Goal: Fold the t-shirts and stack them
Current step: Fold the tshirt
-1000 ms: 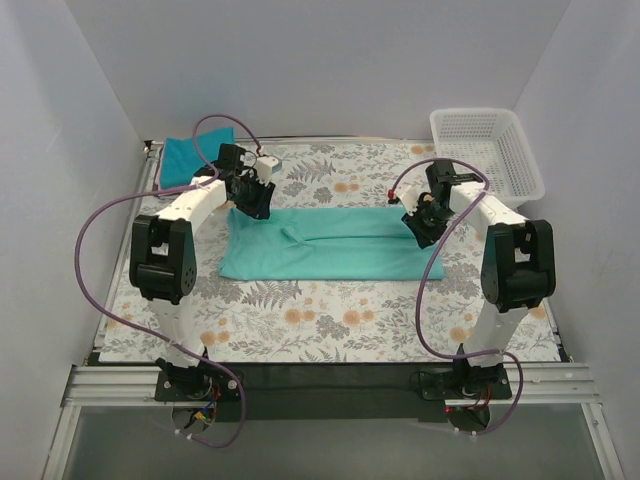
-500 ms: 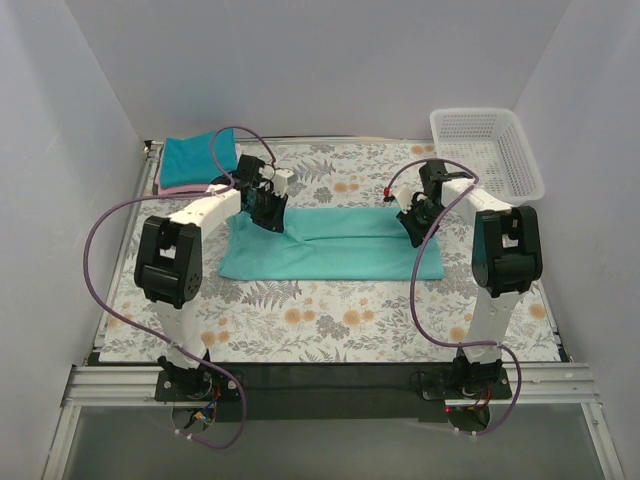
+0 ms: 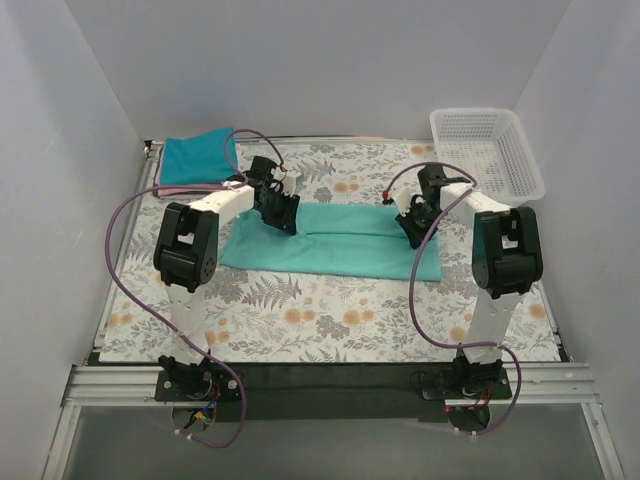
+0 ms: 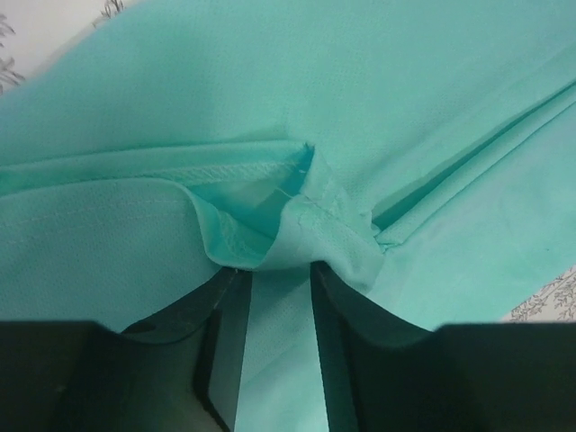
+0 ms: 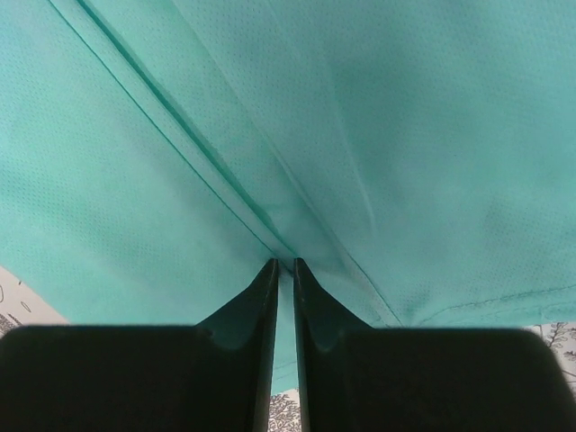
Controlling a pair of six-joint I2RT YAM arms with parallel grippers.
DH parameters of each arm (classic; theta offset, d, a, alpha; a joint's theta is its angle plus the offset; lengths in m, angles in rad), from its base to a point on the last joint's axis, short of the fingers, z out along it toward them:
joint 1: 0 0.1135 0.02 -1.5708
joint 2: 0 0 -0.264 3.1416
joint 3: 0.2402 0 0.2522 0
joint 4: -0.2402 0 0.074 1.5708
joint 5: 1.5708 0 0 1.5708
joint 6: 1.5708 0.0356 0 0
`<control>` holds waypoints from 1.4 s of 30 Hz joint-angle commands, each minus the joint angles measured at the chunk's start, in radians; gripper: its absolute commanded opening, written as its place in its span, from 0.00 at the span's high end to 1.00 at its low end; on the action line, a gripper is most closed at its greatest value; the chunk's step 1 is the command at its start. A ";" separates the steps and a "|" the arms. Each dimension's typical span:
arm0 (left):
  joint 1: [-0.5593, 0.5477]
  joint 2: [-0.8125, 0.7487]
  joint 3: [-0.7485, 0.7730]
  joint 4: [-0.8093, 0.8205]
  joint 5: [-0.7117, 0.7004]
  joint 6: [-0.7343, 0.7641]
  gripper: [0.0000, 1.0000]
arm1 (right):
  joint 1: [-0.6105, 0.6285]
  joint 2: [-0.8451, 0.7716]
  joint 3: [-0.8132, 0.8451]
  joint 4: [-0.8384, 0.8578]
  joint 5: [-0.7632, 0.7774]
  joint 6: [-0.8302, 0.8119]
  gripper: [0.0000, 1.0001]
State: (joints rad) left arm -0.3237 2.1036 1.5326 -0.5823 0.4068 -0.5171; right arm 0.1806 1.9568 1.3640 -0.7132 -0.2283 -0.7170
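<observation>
Three t-shirts in view: sea-green t-shirt (image 3: 340,245) folded into a long band in the middle of the table (image 3: 330,320), darker teal-blue t-shirt (image 3: 195,158) on a pink one at the far left corner. One white basket (image 3: 520,170) at far right. In the band's left part, left gripper (image 3: 283,215), fingers narrowly apart at a raised hem fold, grip impossible to tell. Near the band's right end, right gripper (image 3: 412,228) pinched almost closed on a crease. Against a second ago: left gripper further right and nearer the front, both elbows drawn inward.
</observation>
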 commanded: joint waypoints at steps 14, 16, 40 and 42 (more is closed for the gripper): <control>0.054 -0.407 -0.224 -0.082 -0.023 -0.095 0.61 | 0.079 -0.309 -0.301 -0.275 -0.169 -0.064 0.82; 0.052 -0.399 -0.226 -0.090 -0.020 -0.128 0.61 | 0.063 -0.309 -0.217 -0.275 -0.161 -0.065 0.82; 0.054 0.157 0.161 -0.067 -0.280 -0.052 0.78 | 0.104 -0.111 -0.301 -0.137 -0.109 -0.078 0.89; 0.054 0.222 0.303 -0.067 -0.234 -0.005 0.78 | 0.188 -0.142 -0.330 -0.169 -0.163 -0.065 0.89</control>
State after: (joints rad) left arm -0.2699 2.2295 1.7424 -0.6655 0.1623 -0.6052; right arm 0.2588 1.7924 1.1263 -0.8024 -0.2783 -0.7883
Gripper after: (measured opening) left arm 0.221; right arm 0.111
